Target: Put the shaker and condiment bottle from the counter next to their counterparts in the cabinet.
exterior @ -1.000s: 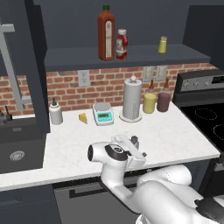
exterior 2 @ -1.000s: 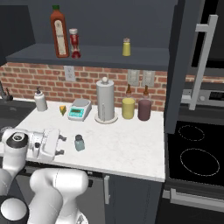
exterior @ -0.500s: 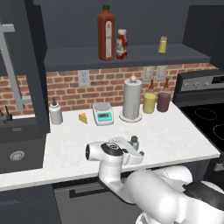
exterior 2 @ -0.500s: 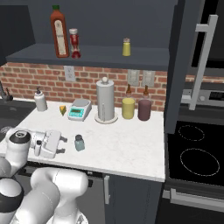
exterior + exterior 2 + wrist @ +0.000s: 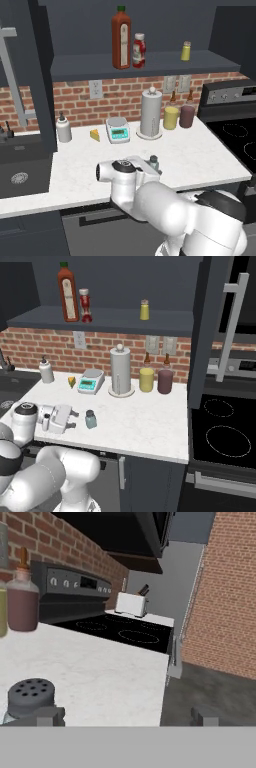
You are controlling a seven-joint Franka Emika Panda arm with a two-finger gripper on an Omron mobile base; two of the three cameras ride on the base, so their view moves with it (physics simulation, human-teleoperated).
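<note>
The two-finger claw point(image 5: 74, 419) lies low over the white marbled counter point(image 5: 150, 426), its jaws spread wide and holding nothing, pointing toward 3 o'clock in the right base view. Just beyond its tips stands the small pale blue translucent shaker with a grey cap point(image 5: 90, 419), upright and apart from the fingers. In the hand view that shaker point(image 5: 29, 699) sits at 8 o'clock, just behind the left dark fingertip point(image 5: 47, 716), not between the two tips. In the left base view the shaker point(image 5: 154, 162) peeks over the white hand near the counter's front edge.

Bare marble stretches from the shaker toward the black stovetop point(image 5: 220, 433) at 3 o'clock, and the counter's front edge runs close below.

The hand view alone shows a white toaster point(image 5: 131, 604) beyond the stove and a brick side wall. The base views show the dark grey wall cabinet shelf point(image 5: 110, 318) at 12 o'clock, bearing a small red squeeze bottle with a white cap point(image 5: 85, 305) just beside a tall red bottle with a green cap point(image 5: 67, 291), and a small yellow shaker point(image 5: 144, 309) well apart.

The white arm is folded low, its forearm level along the counter's front.
</note>
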